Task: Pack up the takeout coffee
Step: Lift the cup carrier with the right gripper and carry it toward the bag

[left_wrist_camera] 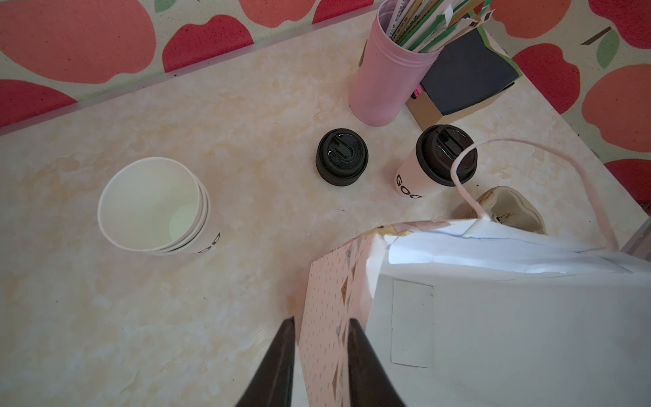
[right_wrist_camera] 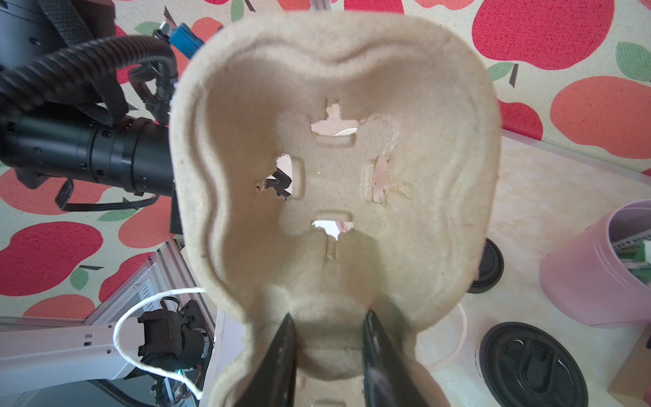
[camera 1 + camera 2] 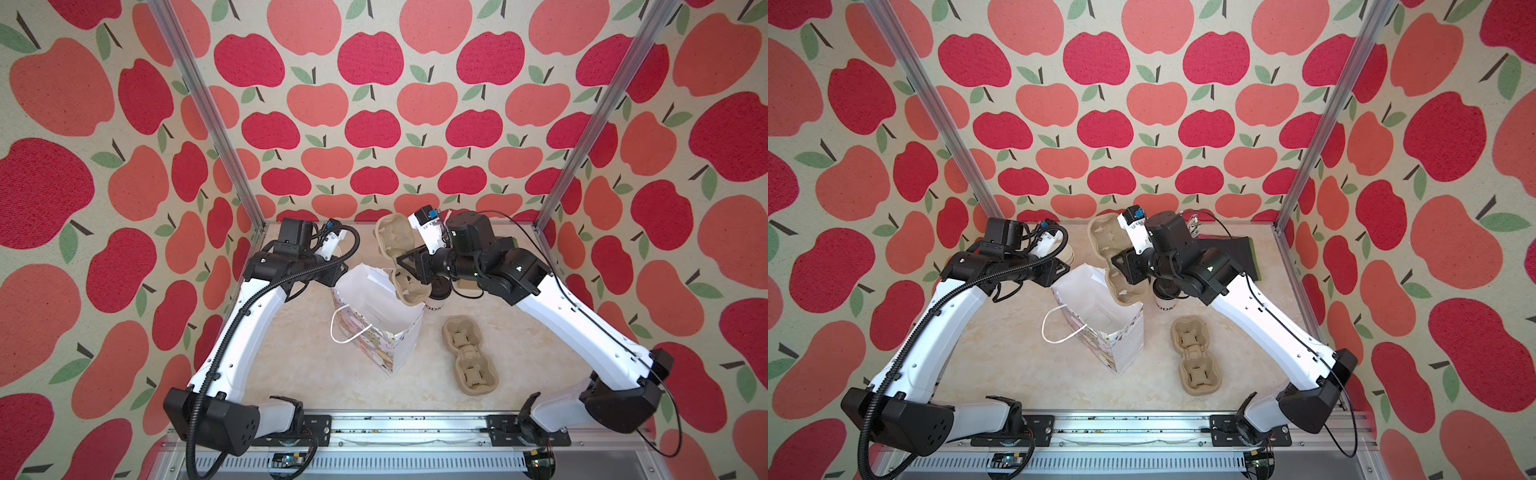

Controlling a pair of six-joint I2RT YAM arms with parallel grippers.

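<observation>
**Takeout coffee and bag.** The takeout coffee [image 3: 437, 298], lidded and upright, stood on the table just beside the paper bag [image 3: 408, 345]. It was outside the bag, on the side nearer the right arm. The right gripper [image 2: 329, 315] clamped the central ridge of a pulp carrier [image 2: 334, 176], held aloft at the bag's far rim. The left gripper [image 1: 322, 320] stood with jaws parted astride the bag's patterned side wall, apparently not pinching it. A second carrier [image 3: 469, 359] lay flat near the bag, nearer the robot than the cup. The cup was judged light, thin-walled and easily crushed, with a press-fit lid liable to pop. It would best be taken gently around the body below the lid and kept upright.
</observation>
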